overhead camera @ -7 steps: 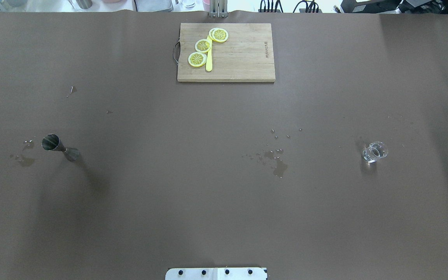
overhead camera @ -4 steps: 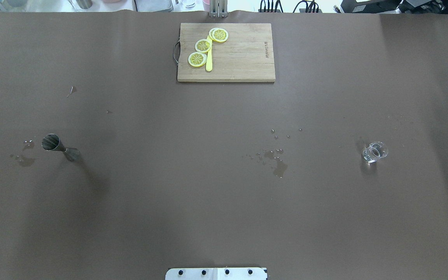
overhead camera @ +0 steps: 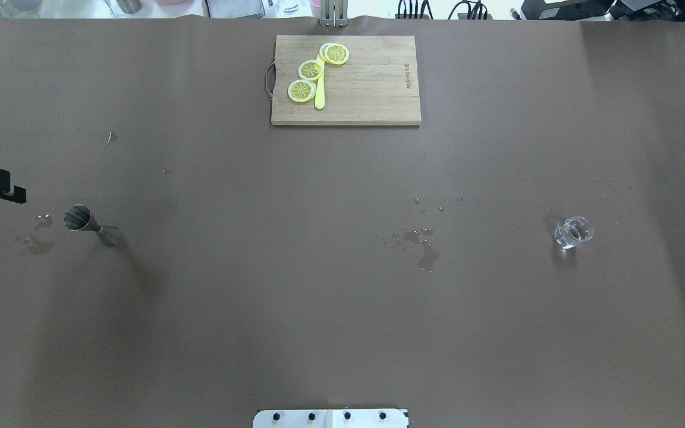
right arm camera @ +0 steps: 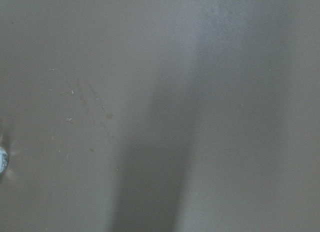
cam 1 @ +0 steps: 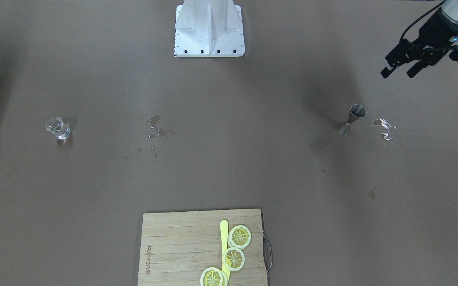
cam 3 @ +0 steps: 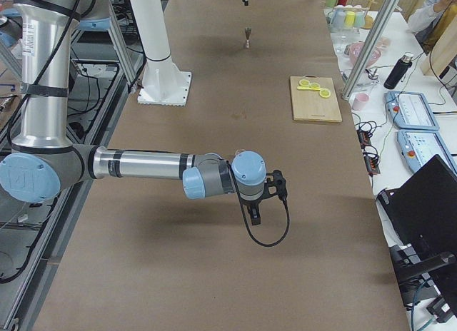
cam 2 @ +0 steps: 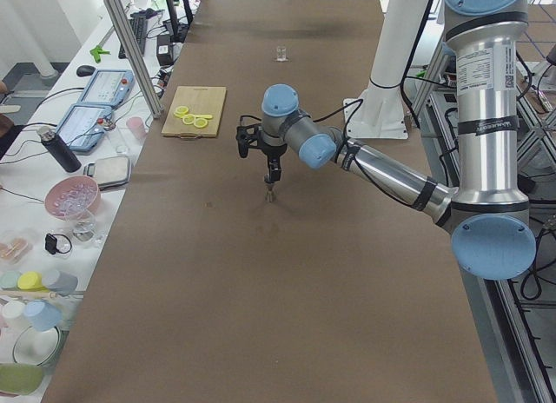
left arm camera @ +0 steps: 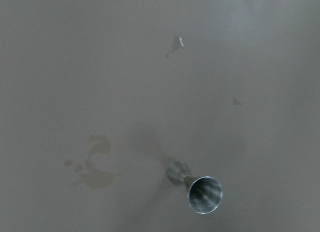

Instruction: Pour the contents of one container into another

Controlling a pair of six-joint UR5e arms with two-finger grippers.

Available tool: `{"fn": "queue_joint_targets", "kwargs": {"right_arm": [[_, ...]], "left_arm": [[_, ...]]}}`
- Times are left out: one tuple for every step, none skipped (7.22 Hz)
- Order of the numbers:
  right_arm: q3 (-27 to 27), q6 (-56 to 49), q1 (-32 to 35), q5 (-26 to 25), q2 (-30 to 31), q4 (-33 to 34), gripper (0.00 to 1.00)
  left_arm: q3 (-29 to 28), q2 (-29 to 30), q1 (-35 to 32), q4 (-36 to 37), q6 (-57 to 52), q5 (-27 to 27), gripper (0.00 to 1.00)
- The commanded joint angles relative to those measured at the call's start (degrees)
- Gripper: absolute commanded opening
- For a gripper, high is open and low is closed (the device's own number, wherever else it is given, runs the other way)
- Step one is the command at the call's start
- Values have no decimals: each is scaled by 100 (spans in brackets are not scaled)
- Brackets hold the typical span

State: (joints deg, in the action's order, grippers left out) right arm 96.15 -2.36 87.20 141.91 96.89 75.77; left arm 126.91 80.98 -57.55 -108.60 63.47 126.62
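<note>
Pre-grasp. Hovering near jigger (cam 1: 352,118) with left end effector (cam 1: 396,74) open, empty; can't tell right end effector (cam 3: 255,215) opening. Next: grip jigger, bring to tumbler, tilt slowly.

The work surface is a long table (overhead camera: 342,333) covered edge to edge with a matte brown sheet. Even, diffuse lighting is indicated by broad, soft-edged shadow bands (overhead camera: 684,178) across the covering; no hard highlights are produced on it. Along one long side a white bench (cam 2: 26,203) is set, cluttered with bowls, cups and tablet consoles (cam 2: 82,125). It is separated from the table by slanted aluminium posts (cam 2: 132,51). On the opposite long side, open metal framing with loose cables (cam 2: 530,299) is seen below table level. An open laptop (cam 3: 428,202) stands at the bench's near end in the right-hand view.
</note>
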Motion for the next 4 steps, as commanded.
{"fn": "queue_joint_targets", "kwargs": {"right_arm": [[0,34,-167,162,23,-718,100],[70,60,-281,171,32,-817,100],[105,61,-378,171,23,-862,100],[158,69,-527,380,23,-871,100]], "left_arm": [[482,-362,683,-82,376,-813,98],[649,-668,780,-100,368,-875,98],[703,-993,1059,-491,376,-1259,98],[729,-1423,1454,-1139,376,-1758,98]]}}
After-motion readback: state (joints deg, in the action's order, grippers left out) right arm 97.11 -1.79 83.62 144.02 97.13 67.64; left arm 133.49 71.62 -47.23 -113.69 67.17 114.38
